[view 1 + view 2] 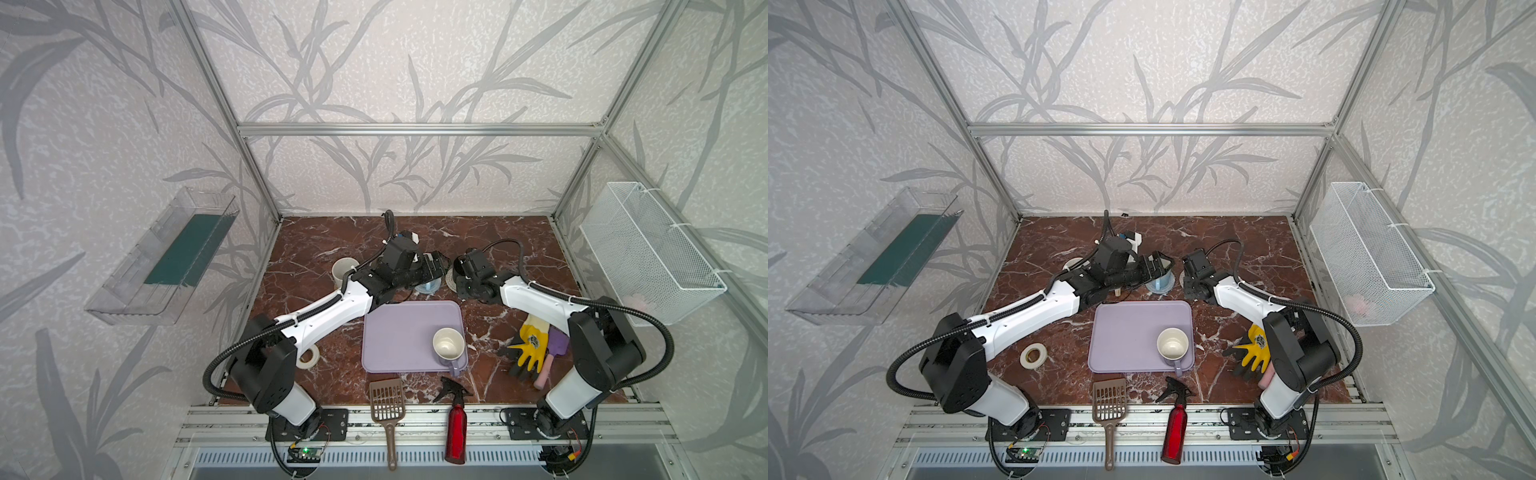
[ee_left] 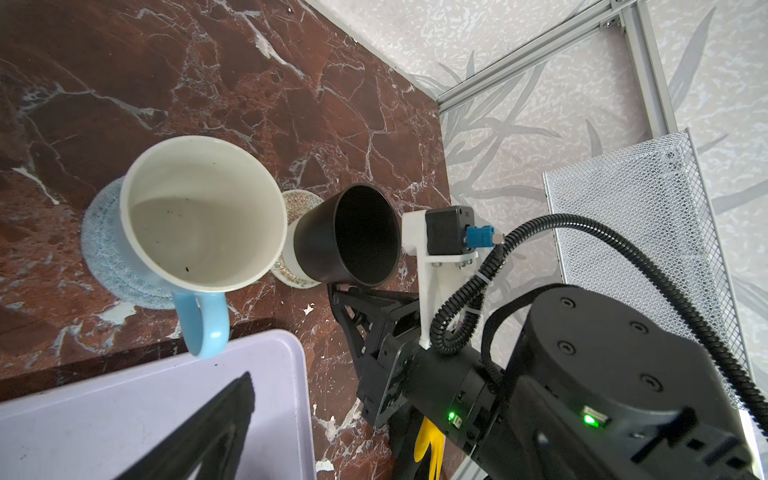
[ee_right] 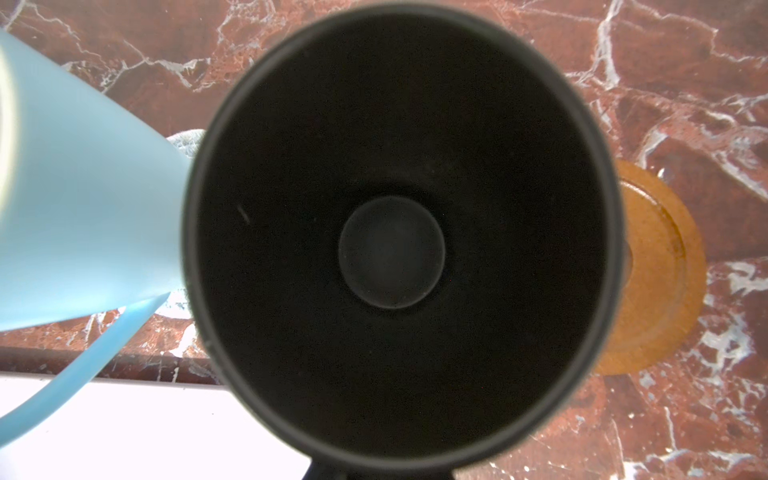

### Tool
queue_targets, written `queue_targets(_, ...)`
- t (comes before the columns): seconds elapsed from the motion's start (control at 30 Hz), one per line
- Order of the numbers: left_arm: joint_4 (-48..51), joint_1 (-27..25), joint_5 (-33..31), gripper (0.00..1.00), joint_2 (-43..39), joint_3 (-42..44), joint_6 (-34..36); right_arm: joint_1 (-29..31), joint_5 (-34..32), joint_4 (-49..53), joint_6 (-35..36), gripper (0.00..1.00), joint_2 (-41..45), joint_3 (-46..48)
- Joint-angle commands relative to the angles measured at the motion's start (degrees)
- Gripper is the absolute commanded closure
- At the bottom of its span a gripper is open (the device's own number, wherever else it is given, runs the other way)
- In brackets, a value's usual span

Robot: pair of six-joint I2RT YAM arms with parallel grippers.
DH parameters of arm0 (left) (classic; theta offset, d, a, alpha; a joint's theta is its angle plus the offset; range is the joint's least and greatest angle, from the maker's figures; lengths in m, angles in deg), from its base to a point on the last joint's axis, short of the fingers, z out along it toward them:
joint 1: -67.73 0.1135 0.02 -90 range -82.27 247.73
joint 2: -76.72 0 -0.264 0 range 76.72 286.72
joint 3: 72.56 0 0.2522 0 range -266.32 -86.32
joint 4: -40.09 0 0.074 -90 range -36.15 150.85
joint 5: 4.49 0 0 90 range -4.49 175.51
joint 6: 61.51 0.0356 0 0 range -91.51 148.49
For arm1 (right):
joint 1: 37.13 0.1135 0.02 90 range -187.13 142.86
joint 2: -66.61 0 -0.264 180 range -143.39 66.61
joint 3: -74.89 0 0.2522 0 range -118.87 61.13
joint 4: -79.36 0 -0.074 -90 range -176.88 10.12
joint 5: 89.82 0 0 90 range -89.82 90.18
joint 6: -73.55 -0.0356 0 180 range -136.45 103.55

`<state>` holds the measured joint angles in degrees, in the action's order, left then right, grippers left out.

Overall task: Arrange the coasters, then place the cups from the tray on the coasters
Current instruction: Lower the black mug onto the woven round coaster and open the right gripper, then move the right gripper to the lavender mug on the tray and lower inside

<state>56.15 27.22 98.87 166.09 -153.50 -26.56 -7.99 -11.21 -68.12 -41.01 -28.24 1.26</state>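
Plainly, the right gripper (image 2: 357,293) sits at the black cup (image 2: 345,237), grip impossible to tell; snagging its handle could knock it into the blue cup (image 2: 199,212) at nine o'clock. Left gripper (image 1: 435,266) gapes.

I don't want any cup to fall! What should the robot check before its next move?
1. Black cup sits on the cream coaster: ok.
2. Right hand clear of the black cup: not yet.
3. Blue cup sits on the blue coaster: ok.
4. Left hand open and empty: ok.
5. Lavender cup upright on the tray, ready to pick: ok.
6. Amber coaster free beside the black cup: ok.
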Motion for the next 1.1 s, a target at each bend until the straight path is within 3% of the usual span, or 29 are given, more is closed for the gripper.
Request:
queue_targets(0.0,-1.14,-0.10,-0.48,0.01,-0.74,1.23,-0.46,0.28,0.92,3.48,0.36,0.65,-0.25,-2.39)
queue_targets(0.3,-0.65,-0.02,-0.54,0.01,-2.68,2.31,-0.17,0.23,0.06,6.52,-0.54,0.38,3.66,-2.92)
queue_targets(0.37,0.29,-0.01,-0.25,0.01,-2.95,2.06,0.37,0.24,0.17,7.37,-0.80,0.24,5.71,-2.27)
queue_targets(0.43,0.42,0.16,1.00,0.01,-3.35,2.01,0.20,0.28,0.91,9.27,-0.51,0.01,7.21,-2.14)
queue_targets(0.67,-0.38,0.22,3.57,0.01,-6.93,4.12,0.87,0.29,4.13,12.49,1.79,0.01,17.18,2.21)
queue_targets(0.87,6.15,0.25,4.51,0.01,-11.81,5.45,5.18,0.35,12.49,16.75,7.50,0.01,28.00,5.20)
queue_targets(1.07,15.50,0.07,7.69,0.01,-16.49,6.64,8.33,1.20,18.07,25.06,6.13,0.01,36.60,7.01)
